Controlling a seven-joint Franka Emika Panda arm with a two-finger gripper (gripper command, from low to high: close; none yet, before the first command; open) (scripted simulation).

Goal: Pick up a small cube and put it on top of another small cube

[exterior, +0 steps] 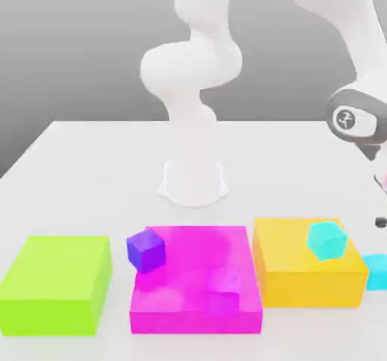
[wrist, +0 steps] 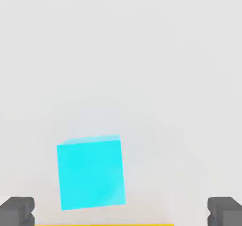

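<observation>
The small cube [exterior: 376, 270], bright cyan, rests on the white table at the exterior view's right edge, just beside the yellow block [exterior: 302, 276]. In the hand view this small cube [wrist: 90, 173] lies flat on the table below the hand, slightly off the midline between the fingers. My gripper [wrist: 121, 212] is open, its two dark fingertips [wrist: 16, 211] far apart with nothing between them. It hangs above the cube without touching it. A paler turquoise cube [exterior: 327, 239] sits tilted on top of the yellow block.
A magenta block [exterior: 181, 291] holds a purple cube [exterior: 146, 249] at its corner and a small magenta cube [exterior: 224, 291]. A green block [exterior: 54, 284] lies at the exterior view's left. The arm's white base [exterior: 193, 178] stands behind them.
</observation>
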